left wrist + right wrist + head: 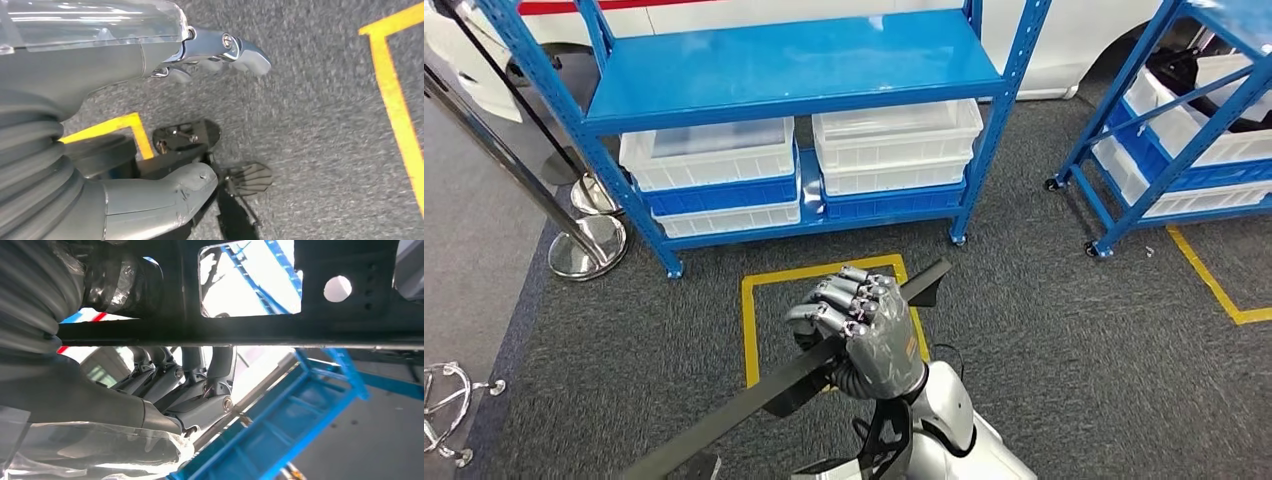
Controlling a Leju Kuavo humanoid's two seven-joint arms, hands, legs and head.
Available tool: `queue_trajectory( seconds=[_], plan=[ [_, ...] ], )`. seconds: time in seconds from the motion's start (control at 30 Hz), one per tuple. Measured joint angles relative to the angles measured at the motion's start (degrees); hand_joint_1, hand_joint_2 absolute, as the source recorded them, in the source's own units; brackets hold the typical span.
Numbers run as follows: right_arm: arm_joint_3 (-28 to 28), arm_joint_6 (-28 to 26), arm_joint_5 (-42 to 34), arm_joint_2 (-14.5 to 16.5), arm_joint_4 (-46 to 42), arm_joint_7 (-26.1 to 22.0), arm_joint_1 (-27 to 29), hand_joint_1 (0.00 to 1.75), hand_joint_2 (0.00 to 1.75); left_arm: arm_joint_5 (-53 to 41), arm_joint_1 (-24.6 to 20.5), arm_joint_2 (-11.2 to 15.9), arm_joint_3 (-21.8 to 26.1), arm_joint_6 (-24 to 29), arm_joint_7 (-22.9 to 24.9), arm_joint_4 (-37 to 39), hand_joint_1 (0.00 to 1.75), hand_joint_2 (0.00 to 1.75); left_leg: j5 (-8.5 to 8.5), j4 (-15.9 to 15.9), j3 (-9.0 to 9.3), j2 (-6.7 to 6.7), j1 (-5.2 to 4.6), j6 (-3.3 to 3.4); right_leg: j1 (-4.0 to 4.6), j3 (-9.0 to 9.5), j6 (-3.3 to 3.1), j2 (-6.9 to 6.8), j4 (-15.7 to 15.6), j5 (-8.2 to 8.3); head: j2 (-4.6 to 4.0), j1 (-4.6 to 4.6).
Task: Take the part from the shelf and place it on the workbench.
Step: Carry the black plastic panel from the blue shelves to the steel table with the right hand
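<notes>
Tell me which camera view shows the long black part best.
The head view: the long black part runs as a whole bar across the grey carpet, gripped by the right hand. The right wrist view sees a close, dark stretch of it with cut-outs. The left wrist view shows the left hand over carpet, holding nothing.

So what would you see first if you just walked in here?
Probably the right hand in the middle, gripping a long black bar that slants across the grey carpet over a yellow square. Behind it stands a bright blue shelf with white bins stacked on its bottom level. The left hand hangs over the floor with nothing in it.
</notes>
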Motion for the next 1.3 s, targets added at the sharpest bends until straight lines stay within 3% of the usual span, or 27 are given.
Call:
queue_trajectory(
  seconds=[0.03, 0.07, 0.13, 0.17, 0.2, 0.23, 0.27, 0.33, 0.37, 0.43, 0.47, 0.53, 0.57, 0.6, 0.7, 0.73, 0.77, 0.83, 0.87, 0.93, 1.0, 1.07, 1.1, 1.17, 1.23, 1.27, 1.3],
  plan=[
    [0.15, 0.05, -0.01, -0.02, 0.03, 0.00, -0.01, 1.75, 1.75, 0.05, 0.04, 0.00, 0.06, 0.00, 0.02, 0.01, 0.00, 1.75, 0.71, -0.01, -0.48, 0.18, 0.06, 0.37, -0.07, -0.12, 0.32, 0.06, -0.20, 0.26, 0.00, 0.00],
    [0.26, 0.11, -0.02, -0.04, 0.07, -0.01, -0.01, 1.75, 1.75, 0.10, 0.10, 0.00, 0.08, 0.00, 0.04, 0.01, 0.00, 1.75, 1.54, -0.20, -1.10, 0.35, 0.17, 0.92, -0.10, -0.46, 0.58, 0.17, 0.32, -0.84, 0.00, 0.01],
    [0.32, 0.25, -0.04, -0.10, 0.14, -0.03, 0.02, 1.75, 1.75, 0.18, 0.24, 0.00, 0.10, 0.01, 0.08, 0.02, 0.00, 1.75, 3.34, -0.21, -2.79, 0.73, 0.36, 1.82, -0.15, -1.68, 0.87, 0.40, 4.44, -6.47, 0.00, 0.02],
    [0.32, 0.28, -0.04, -0.13, 0.17, -0.04, 0.02, 1.75, 1.75, 0.17, 0.28, 0.00, 0.10, 0.02, 0.08, 0.02, 0.00, 1.75, 4.19, 0.03, -3.99, 0.74, 0.29, 2.09, -0.15, -2.39, 0.96, 0.45, 7.91, -9.84, 0.00, 0.03],
    [0.32, 0.30, -0.05, -0.18, 0.20, -0.04, 0.02, 1.75, 1.75, 0.17, 0.30, 0.00, 0.10, 0.02, 0.08, 0.02, 0.00, 1.75, 4.96, 0.40, -5.25, 0.78, 0.23, 2.09, -0.16, -2.87, 1.07, 0.47, 11.55, -11.94, 0.00, 0.03],
    [0.33, 0.31, -0.08, -0.23, 0.26, -0.04, 0.03, 1.75, 1.75, 0.16, 0.31, 0.00, 0.10, 0.02, 0.08, 0.02, 0.00, 1.75, 5.67, 0.83, -6.62, 0.80, 0.19, 2.03, -0.16, -2.96, 1.17, 0.47, 14.50, -12.48, 0.00, 0.03],
    [0.37, 0.32, -0.18, -0.28, 0.32, -0.06, 0.02, 1.75, 1.75, 0.17, 0.32, 0.00, 0.10, 0.02, 0.08, 0.02, 0.00, 1.75, 6.36, 1.35, -8.05, 0.83, 0.17, 1.92, -0.18, -2.41, 1.23, 0.47, 16.20, -11.68, 0.00, 0.03],
    [0.49, 0.49, -0.62, -0.33, 0.41, -0.24, -0.02, 1.75, 1.75, 0.18, 0.30, 0.00, 0.15, 0.03, 0.07, 0.02, 0.00, 1.75, 7.50, 2.56, -10.79, 0.88, 0.20, 1.59, -0.27, 1.29, 1.21, 0.47, 14.29, -8.68, 0.00, 0.03],
    [0.63, 0.67, -0.95, -0.33, 0.43, -0.42, -0.10, 1.75, 1.75, 0.18, 0.28, 0.01, 0.21, 0.07, 0.07, 0.01, 0.00, 1.75, 7.98, 3.19, -11.97, 0.85, 0.15, 1.32, -0.28, 4.27, 1.13, 0.48, 10.88, -8.74, 0.00, 0.03],
    [1.08, 1.21, -1.73, -0.31, 0.51, -0.97, -0.34, 1.75, 1.75, 0.13, 0.22, 0.04, 0.39, 0.21, 0.16, -0.01, 0.00, 1.75, 8.91, 4.10, -13.41, 0.75, 0.04, 0.64, -0.10, 9.05, 0.57, 0.68, 4.00, -10.98, 0.00, 0.00],
    [1.41, 1.56, -2.07, -0.28, 0.65, -1.23, -0.51, 1.75, 1.75, 0.08, 0.16, 0.07, 0.50, 0.29, 0.30, -0.01, 0.00, 1.75, 9.48, 4.20, -13.73, 0.72, 0.00, 0.28, 0.11, 9.96, 0.17, 0.77, 2.08, -11.99, 0.00, -0.02],
    [2.08, 2.21, -2.62, -0.17, 1.14, -1.65, -0.87, 1.75, 1.75, -0.03, 0.09, 0.18, 0.77, 0.37, 0.75, -0.01, 0.00, 1.75, 10.62, 3.94, -14.04, 0.68, 0.18, -0.41, 0.32, 9.43, -0.86, 0.73, 1.43, -11.33, 0.00, 0.01],
    [2.44, 2.45, -2.82, -0.06, 1.46, -1.80, -1.05, 1.75, 1.75, -0.07, 0.08, 0.28, 0.88, 0.38, 0.99, -0.01, 0.00, 1.75, 10.44, 4.05, -14.35, 0.59, 0.31, -0.72, 0.33, 8.95, -1.35, 0.60, 1.38, -10.65, 0.00, 0.01],
    [2.81, 2.62, -2.96, 0.18, 1.81, -1.91, -1.19, 1.75, 1.75, -0.10, 0.12, 0.39, 0.98, 0.38, 1.21, -0.01, 0.00, 1.75, 8.76, 5.07, -14.85, 0.49, 0.43, -1.07, 0.26, 8.23, -1.81, 0.49, 1.24, -9.83, 0.00, 0.01],
    [3.99, 2.89, -3.15, 1.10, 3.01, -2.03, -1.65, 1.75, 1.75, -0.38, 0.08, 0.78, 1.21, 0.39, 1.58, 0.00, 0.00, 1.75, -0.77, 13.65, -16.64, 0.34, 0.64, -1.87, 0.32, 5.15, -2.61, 0.35, 1.08, -7.15, 0.00, -0.08],
    [4.29, 2.89, -3.14, 1.23, 3.37, -2.05, -1.76, 1.75, 1.75, -0.50, 0.04, 0.91, 1.30, 0.39, 1.61, 0.00, 0.00, 1.75, -2.46, 16.88, -16.75, 0.34, 0.65, -1.94, 0.45, 4.00, -2.70, 0.32, 1.16, -6.31, 0.00, -0.08],
    [4.53, 2.88, -3.11, 1.27, 3.68, -2.08, -1.84, 1.75, 1.75, -0.61, 0.01, 1.04, 1.38, 0.39, 1.61, 0.00, 0.00, 1.75, -2.61, 19.14, -16.32, 0.33, 0.63, -1.87, 0.60, 2.81, -2.71, 0.28, 1.29, -5.47, 0.00, -0.08],
    [4.91, 2.88, -2.94, 1.32, 4.17, -2.15, -2.09, 1.75, 1.75, -0.73, -0.03, 1.26, 1.45, 0.39, 1.59, -0.01, 0.00, 1.75, 0.38, 18.88, -13.18, 0.32, 0.48, -1.36, 0.90, 0.52, -2.73, 0.24, 1.60, -3.88, 0.00, -0.08],
    [5.07, 2.90, -2.76, 1.37, 4.33, -2.19, -2.31, 1.75, 1.75, -0.79, -0.16, 1.37, 1.46, 0.38, 1.57, -0.02, 0.00, 1.75, 1.55, 15.98, -10.15, 0.29, 0.28, -0.81, 0.99, -0.41, -2.74, 0.24, 1.70, -3.09, 0.00, -0.08],
    [5.35, 2.92, -2.18, 1.62, 4.46, -2.24, -2.77, 1.75, 1.75, -0.96, -0.64, 1.73, 1.48, 0.37, 1.52, -0.22, 0.00, 1.75, 0.41, 6.95, -3.06, 0.34, -0.30, 0.34, 1.15, -1.50, -2.52, 0.20, 1.71, -1.59, 0.00, -0.06],
    [5.52, 2.96, -1.67, 1.85, 4.51, -2.23, -3.07, 1.75, 1.75, -1.13, -1.05, 1.97, 1.49, 0.38, 1.52, -0.42, 0.00, 1.75, -1.15, 1.12, 0.33, 0.44, -0.83, 1.16, 0.95, -1.61, -1.93, 0.00, 1.05, 0.04, 0.00, -0.08],
    [5.63, 3.04, -1.40, 1.92, 4.65, -2.16, -3.21, 1.75, 1.75, -1.23, -1.19, 1.92, 1.50, 0.39, 1.58, -0.44, 0.00, 1.75, 0.52, 0.01, -0.39, 0.62, -0.88, 1.66, 0.75, -1.67, -1.21, -0.04, -0.03, 1.42, 0.00, -0.12],
    [5.68, 3.08, -1.27, 1.92, 4.72, -2.13, -3.26, 1.75, 1.75, -1.27, -1.22, 1.89, 1.50, 0.39, 1.65, -0.44, 0.00, 1.75, 1.61, -0.42, -0.98, 0.76, -0.74, 1.97, 0.76, -2.02, -0.87, 0.11, 0.14, 0.57, 0.00, -0.13],
    [5.74, 3.07, -1.04, 1.84, 4.84, -2.07, -3.27, 1.75, 1.75, -1.38, -1.15, 1.79, 1.50, 0.34, 1.84, -0.44, 0.00, 1.75, 3.81, -0.92, -2.68, 1.07, -0.44, 2.39, 0.62, -3.22, -0.26, 0.46, 4.00, -5.10, 0.00, -0.06],
    [5.78, 3.05, -0.86, 1.73, 4.93, -2.04, -3.27, 1.75, 1.75, -1.55, -1.04, 1.66, 1.50, 0.27, 2.02, -0.44, 0.00, 1.75, 5.49, -0.56, -5.07, 1.12, -0.39, 2.53, 0.22, -4.25, 0.33, 0.56, 11.39, -10.67, 0.00, -0.04],
    [5.79, 3.03, -0.75, 1.65, 4.99, -2.02, -3.25, 1.75, 1.75, -1.61, -1.03, 1.60, 1.50, 0.24, 2.09, -0.44, 0.00, 1.75, 6.23, -0.19, -6.37, 1.17, -0.33, 2.41, 0.00, -4.28, 0.60, 0.56, 14.55, -11.15, 0.00, -0.05],
    [5.79, 2.99, -0.60, 1.57, 5.05, -2.00, -3.25, 1.75, 1.75, -1.65, -1.03, 1.55, 1.50, 0.25, 2.16, -0.44, 0.00, 1.75, 6.89, 0.28, -7.70, 1.23, -0.24, 2.23, -0.21, -3.72, 0.85, 0.56, 16.33, -10.15, 0.00, -0.05]
  ],
)
